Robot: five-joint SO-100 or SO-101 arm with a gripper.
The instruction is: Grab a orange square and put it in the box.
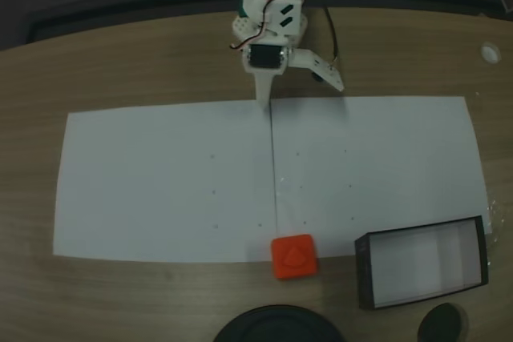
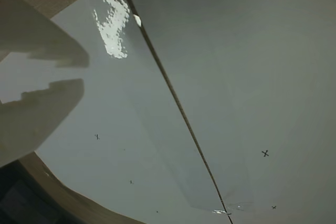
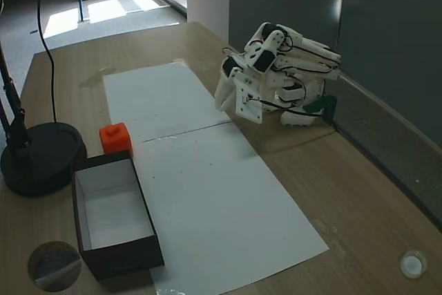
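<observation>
Surface: wood-grain table (image 1: 120,62) backed by a dark wall, with two white paper sheets (image 1: 160,190) laid edge to edge, their seam running down the middle in a fixed view. Gripper (image 1: 300,92): white, folded low at the far end of the seam; fingers (image 2: 47,106) spread moderately, one tip touching down near the seam and the other angled off to the right in that fixed view, with bare paper between them and nothing in their hold; the wrist view shows both pale fingers at the left edge over the sheet, which bears small pen crosses and a glare patch. Arm (image 3: 283,74): white printed segments with black servos and red wiring, crouched compactly against the wall. Orange square (image 1: 293,256): upright at the near edge of the paper, just right of the seam, well apart from the gripper, fan mark facing up. Box (image 1: 365,274): black walls, white floor, just beside the square on the right in that view, not touching it. Round black stand base (image 3: 41,157): near the square and box, at the table edge.
</observation>
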